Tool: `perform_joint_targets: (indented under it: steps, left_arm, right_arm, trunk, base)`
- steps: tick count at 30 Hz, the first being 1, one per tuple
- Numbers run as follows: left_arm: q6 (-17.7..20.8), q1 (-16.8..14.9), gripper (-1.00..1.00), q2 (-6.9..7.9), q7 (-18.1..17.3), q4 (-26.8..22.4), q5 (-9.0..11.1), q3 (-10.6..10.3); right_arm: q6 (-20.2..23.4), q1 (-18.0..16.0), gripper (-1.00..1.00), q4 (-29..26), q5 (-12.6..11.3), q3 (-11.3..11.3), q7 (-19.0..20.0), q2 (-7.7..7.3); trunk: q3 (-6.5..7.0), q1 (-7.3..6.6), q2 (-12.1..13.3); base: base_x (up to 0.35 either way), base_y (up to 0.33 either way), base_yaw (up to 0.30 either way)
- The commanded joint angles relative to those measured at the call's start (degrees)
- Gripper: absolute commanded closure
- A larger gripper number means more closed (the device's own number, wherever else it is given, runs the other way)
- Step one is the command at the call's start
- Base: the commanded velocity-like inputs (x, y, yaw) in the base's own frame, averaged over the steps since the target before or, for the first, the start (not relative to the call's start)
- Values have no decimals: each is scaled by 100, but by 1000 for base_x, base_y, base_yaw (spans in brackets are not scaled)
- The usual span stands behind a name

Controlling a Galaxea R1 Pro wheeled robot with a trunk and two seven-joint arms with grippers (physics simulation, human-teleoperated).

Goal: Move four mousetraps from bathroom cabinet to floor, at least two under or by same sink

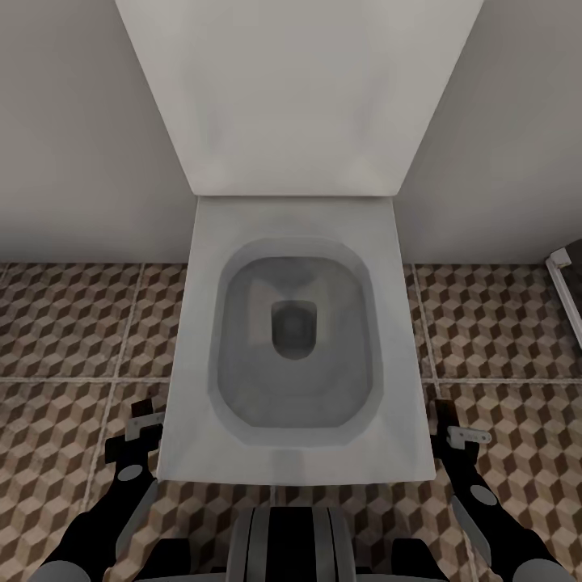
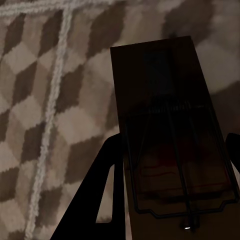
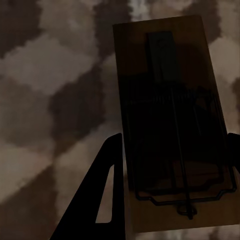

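A: What is being carried?

B: One mousetrap (image 2: 172, 135) is being gripped by the left gripper (image 1: 142, 420), another mousetrap (image 3: 170, 125) by the right gripper (image 1: 449, 422), both above the bathroom floor (image 1: 65, 323) beside the toilet (image 1: 295, 339).

A: What risk is being run?

B: Neither trap would be counted if released here, away from the sink.

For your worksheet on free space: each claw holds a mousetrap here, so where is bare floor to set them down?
Bare tiled floor lies open left of the toilet, up to the wall, and right of it, up to the white frame. The middle is crowded by the toilet, and the floor just before it by the robot's trunk.
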Motion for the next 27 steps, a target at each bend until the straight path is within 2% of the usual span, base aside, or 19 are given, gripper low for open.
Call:
perform_joint_targets:
  steps: [1,27]
  left_arm:
    - [13,-2,100,10,63,-7,48,-39]
    - [13,-2,100,10,63,-7,48,-39]
  right_arm:
    - [-26,-3,100,2,-63,45,-20,-8]
    - [-26,-3,100,2,-63,50,-20,-8]
  trunk:
    - [-3,-1,-1]
    - [-3,-1,-1]
  base:
    - [0,0,0]
    - [0,0,0]
